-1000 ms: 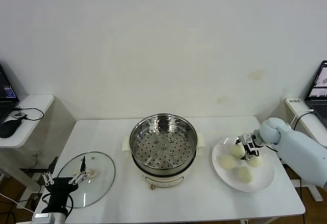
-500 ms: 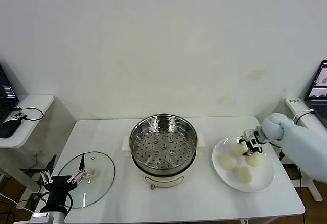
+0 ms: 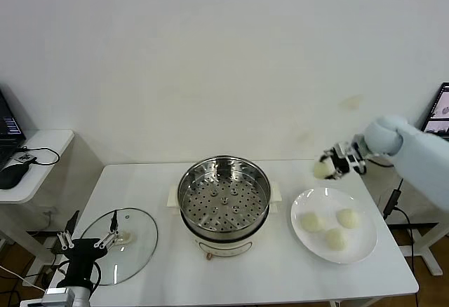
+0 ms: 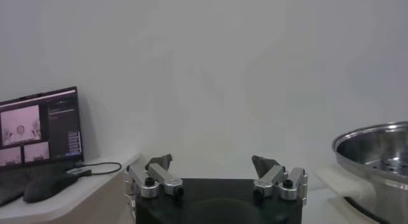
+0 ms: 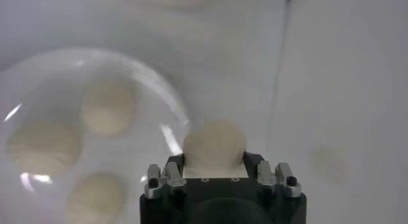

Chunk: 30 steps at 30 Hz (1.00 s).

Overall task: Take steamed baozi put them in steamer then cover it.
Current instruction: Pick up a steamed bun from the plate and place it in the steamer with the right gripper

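My right gripper (image 3: 331,166) is shut on one cream-white baozi (image 3: 323,169) and holds it in the air behind the white plate (image 3: 300,209), to the right of the steamer. In the right wrist view that baozi (image 5: 213,147) sits between the jaws of the gripper (image 5: 213,158). Three more baozi (image 3: 311,221) lie on the plate (image 5: 167,99). The shiny steamer (image 3: 184,188) stands at the table's middle with its perforated basket bare. The glass cover (image 3: 137,240) lies flat at the front left. My left gripper (image 3: 88,241) hangs open at the cover's near edge, holding nothing (image 4: 213,161).
A side table with a black mouse (image 3: 14,172) stands at the far left. A laptop (image 3: 439,111) sits on a stand at the far right. The left wrist view shows a monitor (image 4: 38,126) and the steamer's wall (image 4: 376,149).
My right gripper closed on a baozi on the plate and lifted it up and back off the plate. Three stay on the plate. The left arm has barely moved.
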{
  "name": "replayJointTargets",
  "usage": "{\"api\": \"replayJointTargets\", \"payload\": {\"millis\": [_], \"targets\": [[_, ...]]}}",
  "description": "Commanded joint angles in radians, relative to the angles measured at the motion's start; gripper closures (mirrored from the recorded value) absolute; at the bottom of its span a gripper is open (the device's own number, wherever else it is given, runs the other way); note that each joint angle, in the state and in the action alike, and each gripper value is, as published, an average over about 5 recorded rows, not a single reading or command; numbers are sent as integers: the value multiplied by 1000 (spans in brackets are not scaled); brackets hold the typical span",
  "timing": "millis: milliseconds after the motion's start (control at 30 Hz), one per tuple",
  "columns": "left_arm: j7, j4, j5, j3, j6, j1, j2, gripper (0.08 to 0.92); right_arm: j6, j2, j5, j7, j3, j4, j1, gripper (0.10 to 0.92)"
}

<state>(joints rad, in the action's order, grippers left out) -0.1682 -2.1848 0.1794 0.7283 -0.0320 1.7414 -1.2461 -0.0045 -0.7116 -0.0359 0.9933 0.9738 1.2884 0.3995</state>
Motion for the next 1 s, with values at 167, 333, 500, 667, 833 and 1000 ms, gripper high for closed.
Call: {"api": "replayJointTargets", "payload": {"millis": [167,333,500,667,833,1000], "targets": [[1,-3,-4,7,-10,4,1,177,29,-183,-164,-54,207,49,263,431],[2,-4,-3,16,-14,5,0,177,124,-328,-139,-105,261,9,248,431],[1,-5,-4,27,-17,6,-1,177,221,-426,-34,-142,297,-35,203,431],[1,-8,-3,32,-18,9,-5,177,285,-467,49,-157,322,-42,155,431],[1,-6,-4,31,-21,10,-13,177,350,-481,139,-165,338,-67,116,431],[0,0,-4,32,-24,8,-15,177,420,-503,240,-197,329,-119,78,431]]}}
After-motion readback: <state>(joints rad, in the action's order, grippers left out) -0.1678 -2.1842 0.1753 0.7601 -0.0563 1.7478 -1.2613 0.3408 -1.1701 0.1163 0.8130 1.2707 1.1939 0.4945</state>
